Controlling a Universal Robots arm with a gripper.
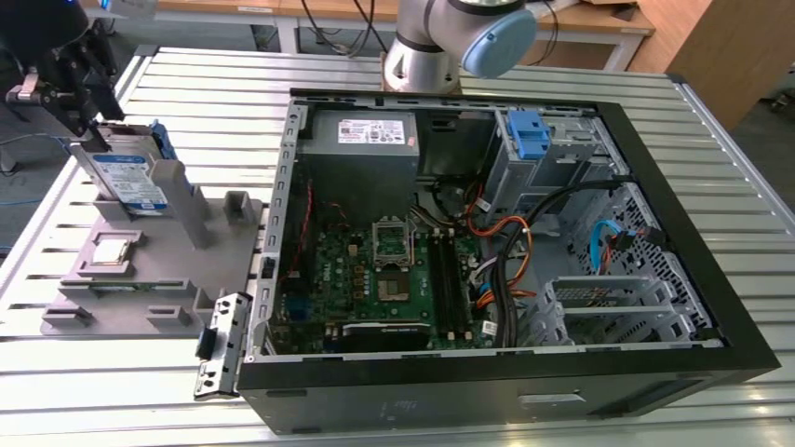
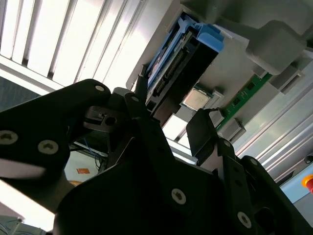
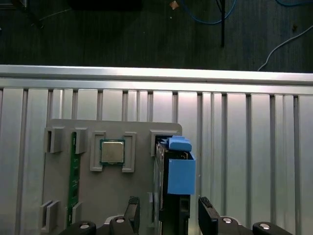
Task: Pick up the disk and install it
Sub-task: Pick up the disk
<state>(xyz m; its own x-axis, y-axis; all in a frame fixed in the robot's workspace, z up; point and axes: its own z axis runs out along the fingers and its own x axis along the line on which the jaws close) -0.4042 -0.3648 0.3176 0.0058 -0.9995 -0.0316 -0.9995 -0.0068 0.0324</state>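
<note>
Disk point(image 1: 134, 182) upright on edge in a slot of the grey holder point(image 1: 137, 279), top edge free, open air above. Silver-grey, white-and-blue label on 1 face, blue rails along the edges. Gripper point(image 3: 168, 218) just over it, jaws open, 1 finger to each side, clear of both faces, nothing gripped. Holder on a slatted metal table point(image 1: 372, 74), at the exterior view's left, just beside the open case point(image 1: 497, 233).
</note>
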